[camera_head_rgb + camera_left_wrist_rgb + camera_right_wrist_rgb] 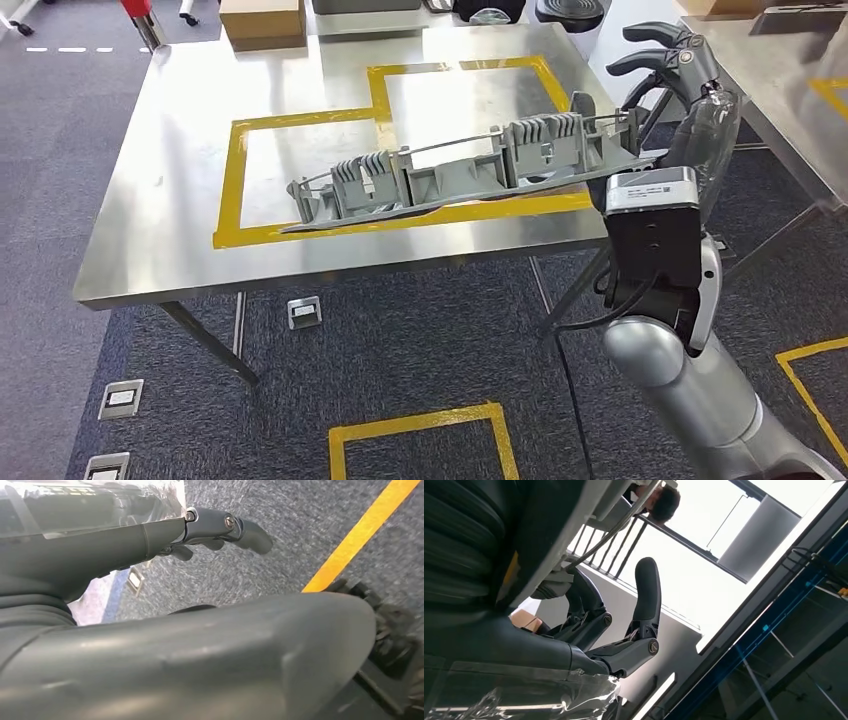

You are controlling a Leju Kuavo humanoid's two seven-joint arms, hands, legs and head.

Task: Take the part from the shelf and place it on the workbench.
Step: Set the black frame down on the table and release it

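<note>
The long grey ribbed plastic part [460, 175] is held by my right hand above the steel workbench [180, 150]. Its right end juts past the table's right edge. My right hand [675, 75] is at that end, with dark fingers [645, 40] spread well above the part and one finger [580, 104] behind it. Up close, the part [574, 525] runs beside the palm while a finger [646, 587] stands straight and free. My left hand [215, 525] hangs over grey carpet with nothing in it.
A cardboard box [262, 20] stands at the workbench's far edge. A second steel table [790, 80] is close on the right. Floor sockets [304, 313] and yellow floor tape [420, 425] lie on the carpet in front.
</note>
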